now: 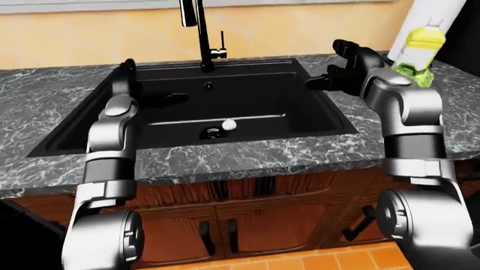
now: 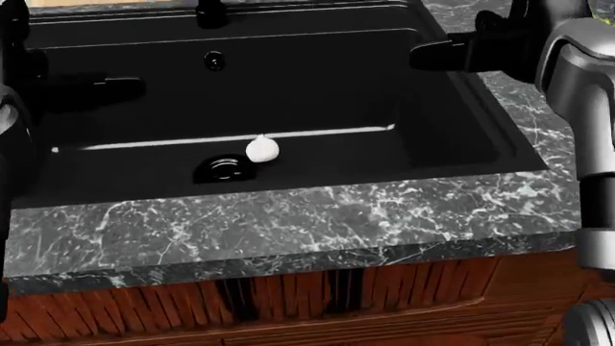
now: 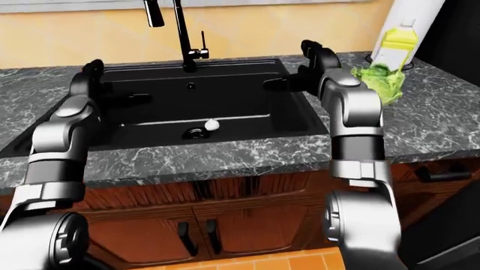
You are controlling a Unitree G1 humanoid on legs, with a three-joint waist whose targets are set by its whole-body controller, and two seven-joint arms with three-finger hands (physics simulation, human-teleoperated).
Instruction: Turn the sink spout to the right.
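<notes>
I haven't touched the spout (image 1: 201,34) yet; both hands, right hand (image 1: 346,70) and left hand (image 1: 139,90), hover over the sink (image 1: 247,70) with fingers apart.

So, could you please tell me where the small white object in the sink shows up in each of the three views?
Left-eye view: white object lies centre, just right of the drain.
Head view: left of centre, upper right of the drain.
Right-eye view: left of centre, right of the drain.
Shared landmark: the drain beside it.

Black sink spout (image 1: 201,34) upright at sink's top rim, outlet end toward view's left.
</notes>
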